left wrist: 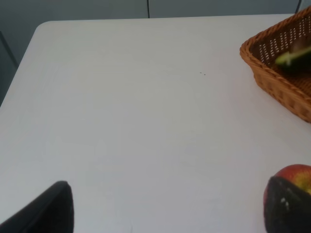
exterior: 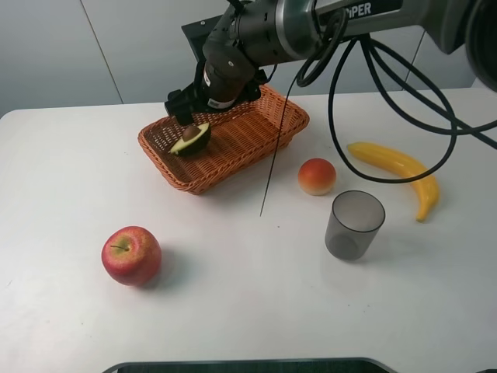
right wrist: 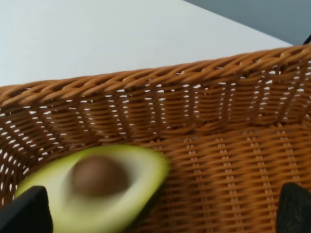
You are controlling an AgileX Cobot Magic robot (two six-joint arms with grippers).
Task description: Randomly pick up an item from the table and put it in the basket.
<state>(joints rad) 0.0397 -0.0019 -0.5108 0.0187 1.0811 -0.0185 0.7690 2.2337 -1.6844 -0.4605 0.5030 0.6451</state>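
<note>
The halved avocado point(exterior: 191, 138) lies in the near left end of the wicker basket point(exterior: 268, 132), cut face and brown pit up. My right gripper point(exterior: 185, 113) hangs just above it, open, its fingers apart from the fruit. In the right wrist view the avocado point(right wrist: 97, 187) is blurred on the woven floor of the basket point(right wrist: 228, 145), between the two dark fingertips point(right wrist: 24, 213) of the gripper point(right wrist: 160, 213). My left gripper point(left wrist: 170, 206) is open above the bare white table point(left wrist: 136, 121), holding nothing. The basket's corner point(left wrist: 272, 82) shows in that view too.
A red apple point(exterior: 131, 255) sits at the front left and also shows beside the left gripper's right finger. An orange-red round fruit point(exterior: 317, 176), a grey translucent cup point(exterior: 354, 224) and a yellow banana point(exterior: 400, 172) stand right of the basket. Black cables point(exterior: 373, 93) hang from the right arm.
</note>
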